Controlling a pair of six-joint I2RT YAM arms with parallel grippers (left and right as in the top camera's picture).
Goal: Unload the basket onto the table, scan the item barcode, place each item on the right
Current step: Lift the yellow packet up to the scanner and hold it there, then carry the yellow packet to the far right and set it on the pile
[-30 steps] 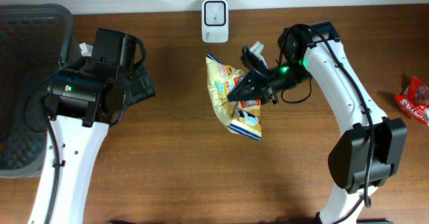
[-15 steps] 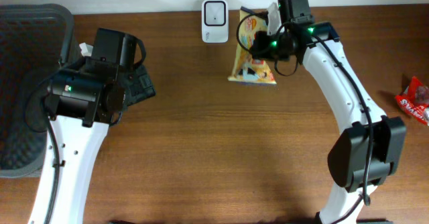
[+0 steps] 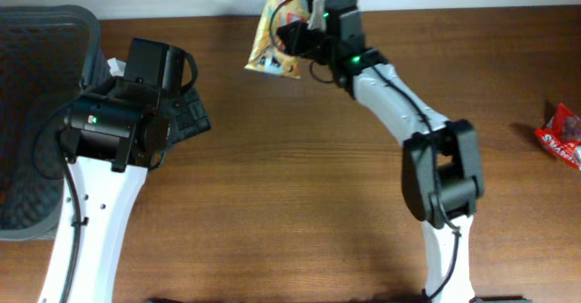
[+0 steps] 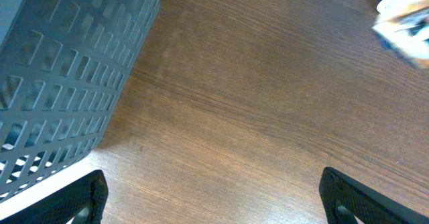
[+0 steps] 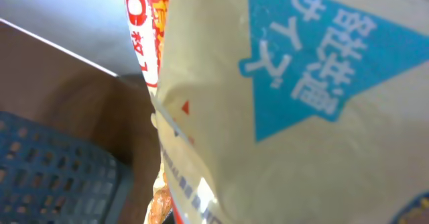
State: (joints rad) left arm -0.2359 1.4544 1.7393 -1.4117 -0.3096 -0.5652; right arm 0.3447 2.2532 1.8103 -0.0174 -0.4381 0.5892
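Observation:
The item is a yellow snack bag (image 3: 270,31), held in the air over the table's back edge. My right gripper (image 3: 304,33) is shut on its right side. In the right wrist view the bag (image 5: 301,117) fills the frame with a blue triangle of print, and my fingers are hidden behind it. No barcode shows in any view. My left gripper (image 3: 189,112) rests at the left, open, far from the bag. Its fingertips (image 4: 80,197) stand wide apart over bare wood, and the bag (image 4: 405,23) is a blur at the top right.
A dark mesh basket (image 3: 36,31) stands at the far left, close to the left gripper; its wall (image 4: 67,83) shows in the left wrist view. A red packet (image 3: 563,135) lies at the right edge of the table.
The right arm has swung the bag from the table's middle back and to the left. The white device at the back edge is now covered by it. The left arm has not moved.

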